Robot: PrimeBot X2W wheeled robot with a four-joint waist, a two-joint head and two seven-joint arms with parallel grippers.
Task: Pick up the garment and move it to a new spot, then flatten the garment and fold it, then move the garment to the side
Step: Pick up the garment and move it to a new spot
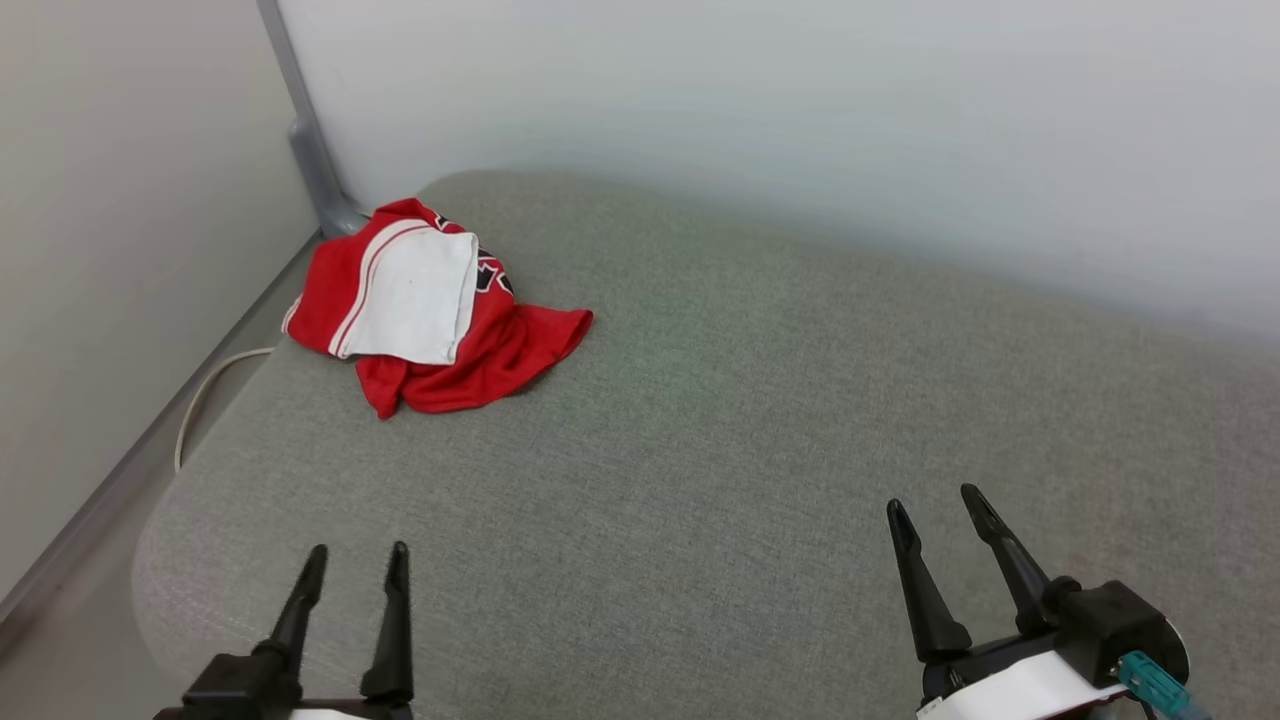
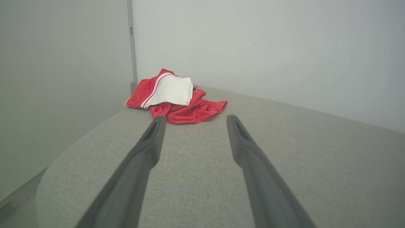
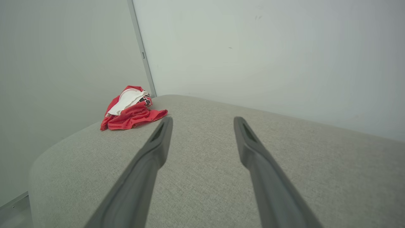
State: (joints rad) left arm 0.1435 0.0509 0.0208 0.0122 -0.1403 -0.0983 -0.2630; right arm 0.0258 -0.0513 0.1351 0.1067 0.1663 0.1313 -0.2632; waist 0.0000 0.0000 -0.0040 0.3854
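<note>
The garment [image 1: 430, 310], a red jersey with a white sleeve and striped trim on top, lies crumpled at the far left corner of the grey cushioned surface [image 1: 760, 420]. Some dark print peeks out beside the sleeve. My left gripper [image 1: 358, 556] stands open at the near left, well short of the garment, with nothing between its fingers. My right gripper [image 1: 936, 500] is open too at the near right, far from the cloth. The left wrist view has the garment [image 2: 178, 99] straight ahead beyond the left gripper [image 2: 194, 117]. In the right wrist view the garment [image 3: 131, 112] sits off to the left of the right gripper [image 3: 202, 118].
Pale walls meet in a corner behind the garment, with a grey metal post [image 1: 310, 140] running up it. A white cable [image 1: 205, 390] loops on the floor beside the cushion's left edge. The cushion's rounded edge drops off at the near left.
</note>
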